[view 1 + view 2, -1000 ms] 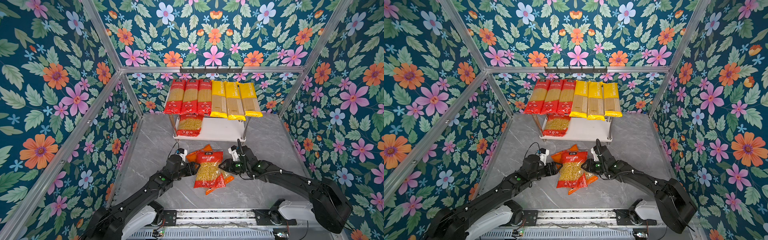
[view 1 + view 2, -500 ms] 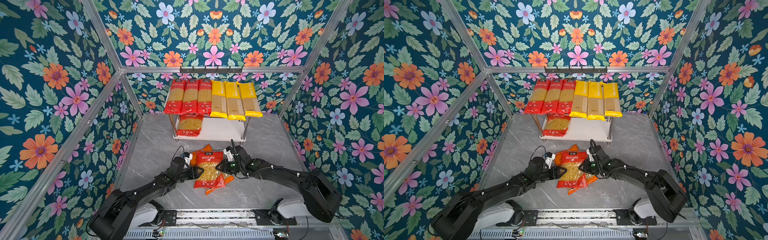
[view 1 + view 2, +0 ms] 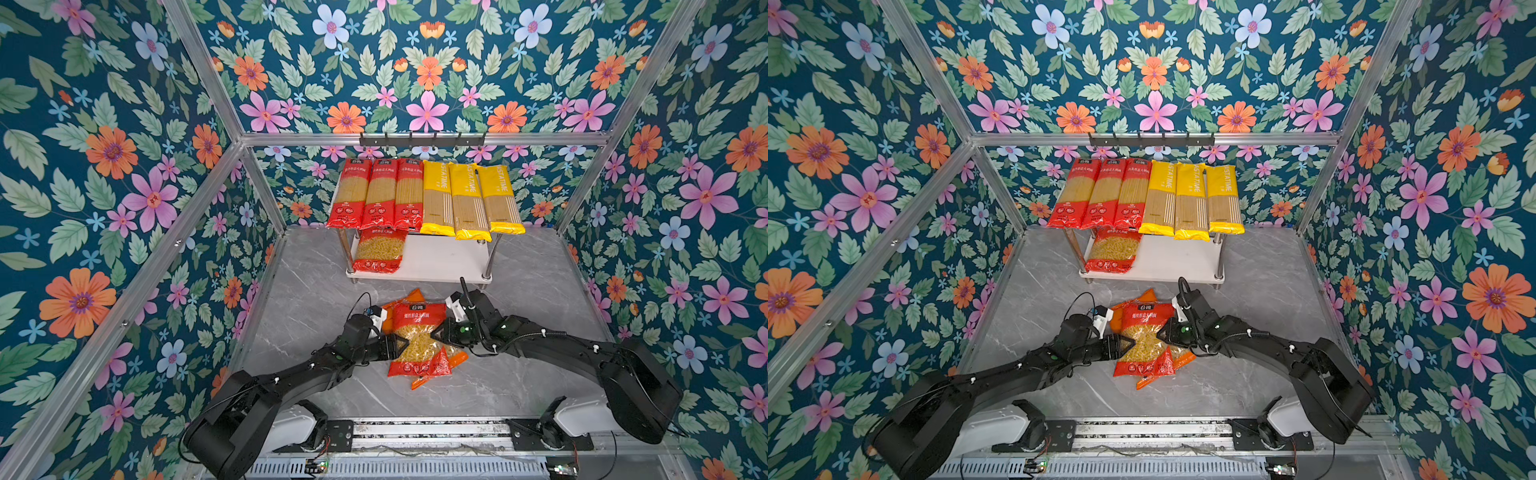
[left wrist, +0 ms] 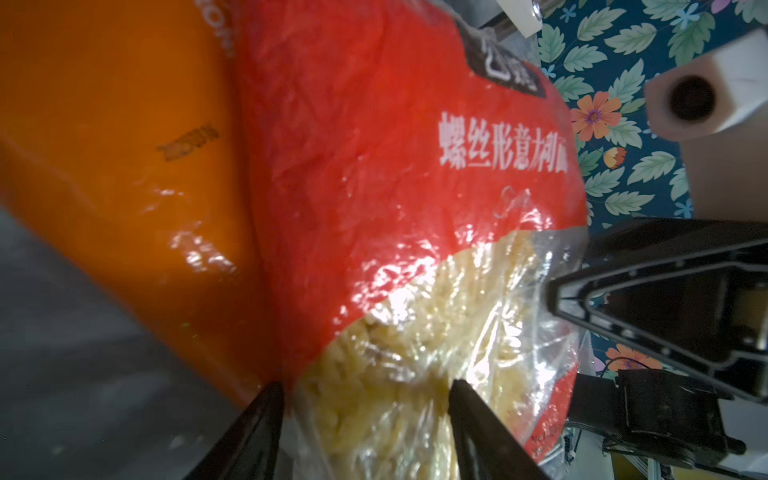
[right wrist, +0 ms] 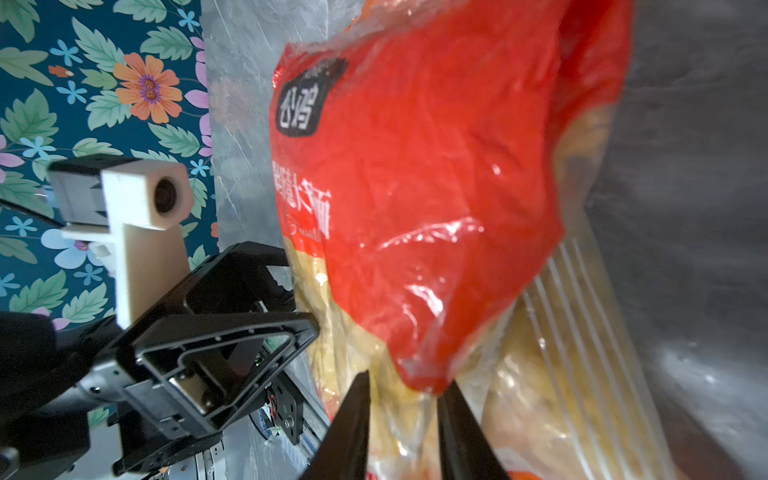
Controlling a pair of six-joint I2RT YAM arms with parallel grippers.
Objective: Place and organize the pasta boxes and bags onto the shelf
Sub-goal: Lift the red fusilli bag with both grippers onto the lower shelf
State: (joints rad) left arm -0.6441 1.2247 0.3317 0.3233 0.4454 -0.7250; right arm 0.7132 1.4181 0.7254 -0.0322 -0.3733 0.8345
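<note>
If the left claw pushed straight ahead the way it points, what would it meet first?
The red pasta bag, already between the fingers of the left claw; hardly any free travel.

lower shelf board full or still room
Mostly empty: the lower board holds one red short-pasta bag at its left end; the visible rest is bare.

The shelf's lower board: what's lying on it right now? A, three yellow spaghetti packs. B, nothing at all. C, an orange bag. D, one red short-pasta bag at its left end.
D: in both top views a single red short-pasta bag lies at the left end of the lower board of the shelf; the spaghetti packs fill the top board and the orange bag is on the table.
</note>
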